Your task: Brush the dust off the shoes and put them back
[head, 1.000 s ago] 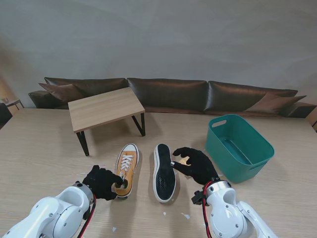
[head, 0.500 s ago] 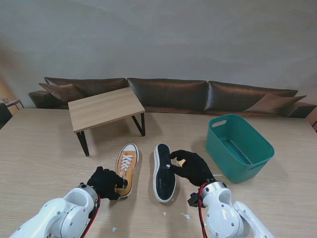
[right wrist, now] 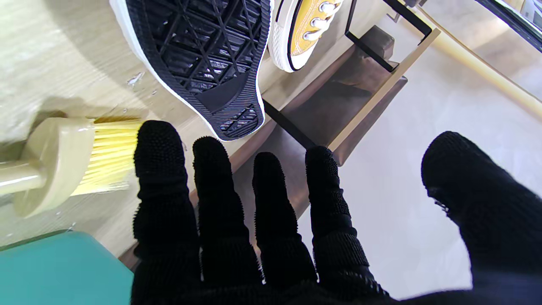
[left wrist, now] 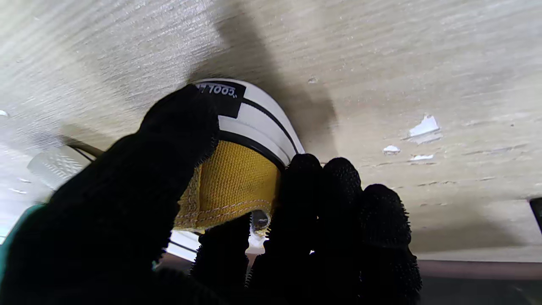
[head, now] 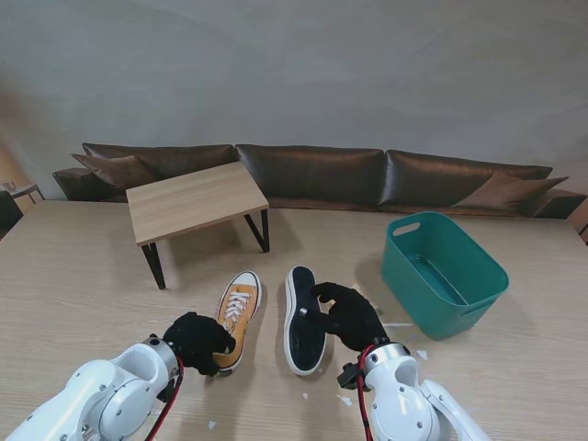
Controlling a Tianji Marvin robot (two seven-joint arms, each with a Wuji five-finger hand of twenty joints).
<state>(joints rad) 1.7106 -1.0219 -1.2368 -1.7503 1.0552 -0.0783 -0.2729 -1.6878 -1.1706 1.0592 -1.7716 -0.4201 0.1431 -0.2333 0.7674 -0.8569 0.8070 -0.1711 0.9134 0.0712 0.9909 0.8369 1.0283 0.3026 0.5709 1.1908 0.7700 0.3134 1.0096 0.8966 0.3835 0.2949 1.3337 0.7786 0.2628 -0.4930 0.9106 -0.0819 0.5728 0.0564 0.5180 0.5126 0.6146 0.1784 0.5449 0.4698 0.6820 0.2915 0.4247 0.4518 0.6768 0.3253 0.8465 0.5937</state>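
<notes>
A yellow canvas shoe [head: 239, 314] lies left of its mate [head: 303, 322], which is turned so that its black sole faces up. My left hand [head: 195, 342] is shut on the yellow shoe's heel [left wrist: 230, 186], thumb on one side and fingers on the other. My right hand [head: 347, 317] is open beside the upturned shoe's right edge, fingers spread and holding nothing. The right wrist view shows that black sole [right wrist: 203, 55] beyond the fingertips [right wrist: 156, 140]. In that view a cream brush with yellow bristles [right wrist: 59, 165] rests on the table beside the hand. In the stand view the brush is hidden.
A low wooden side table [head: 193, 197] stands farther from me on the left, and a teal plastic tub [head: 443, 271] sits to the right. A brown sofa [head: 312, 175] runs along the far edge. White scraps [head: 344, 401] lie on the table near my right arm.
My right hand has slid left toward the upturned shoe and now covers the brush. My left hand has closed on the yellow shoe's heel.
</notes>
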